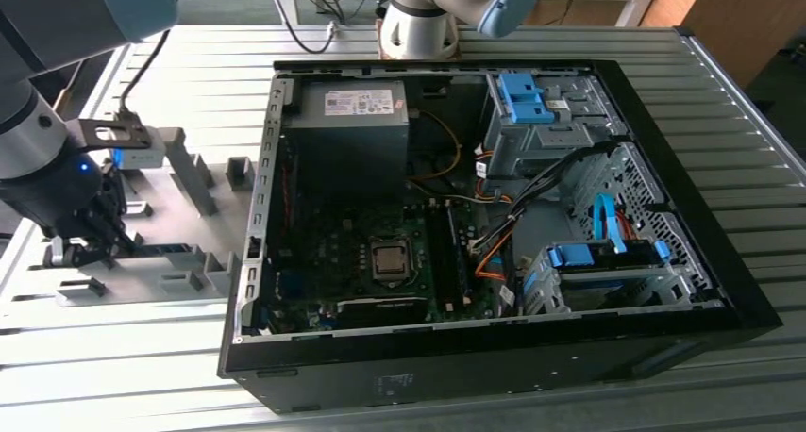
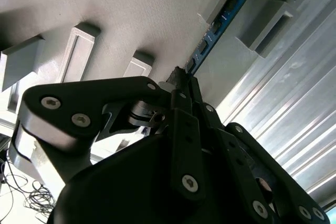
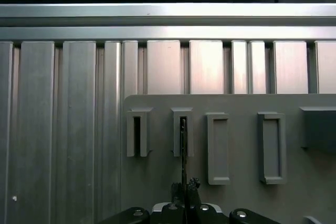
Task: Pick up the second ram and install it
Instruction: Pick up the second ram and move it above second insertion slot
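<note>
The second ram [image 2: 220, 22] is a long thin blue board standing on edge in a slot of the grey holder plate [image 2: 131, 9]. In the first wrist view the ram [image 3: 183, 145] shows edge-on as a thin dark line rising out of a slotted block. My gripper [image 2: 181, 77] is down over the board's near end, its dark fingers [image 3: 193, 185] close against both faces, shut on it. In the exterior view my gripper [image 1: 86, 248] hangs low over the holder plate [image 1: 189, 201], at the exterior view's left of the open computer case [image 1: 705, 262].
The case lies open with its motherboard [image 1: 377, 262] and dark memory slots [image 1: 444, 253] facing up. Cables [image 1: 504, 234] and blue-clipped drive cages [image 1: 598, 262] crowd the exterior view's right side. Grey blocks [image 3: 218, 148] stand on the holder plate. A ribbed aluminium table [image 3: 63, 129] lies underneath.
</note>
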You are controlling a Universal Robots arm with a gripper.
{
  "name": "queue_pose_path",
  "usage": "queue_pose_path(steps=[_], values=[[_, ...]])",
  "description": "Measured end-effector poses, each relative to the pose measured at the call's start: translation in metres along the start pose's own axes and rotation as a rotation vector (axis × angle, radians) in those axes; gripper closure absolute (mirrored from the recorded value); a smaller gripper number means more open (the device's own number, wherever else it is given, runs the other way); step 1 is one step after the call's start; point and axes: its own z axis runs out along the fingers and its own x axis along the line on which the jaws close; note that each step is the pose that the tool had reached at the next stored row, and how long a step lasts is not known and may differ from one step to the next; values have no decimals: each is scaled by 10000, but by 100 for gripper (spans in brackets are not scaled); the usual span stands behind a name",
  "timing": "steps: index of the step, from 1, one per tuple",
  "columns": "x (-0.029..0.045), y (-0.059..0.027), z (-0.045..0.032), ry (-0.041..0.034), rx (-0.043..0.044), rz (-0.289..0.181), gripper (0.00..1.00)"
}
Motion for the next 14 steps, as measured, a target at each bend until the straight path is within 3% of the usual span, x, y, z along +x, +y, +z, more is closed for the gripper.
queue_pose_path(steps=[14], values=[[-1,1,-49,1,-1,0,86]])
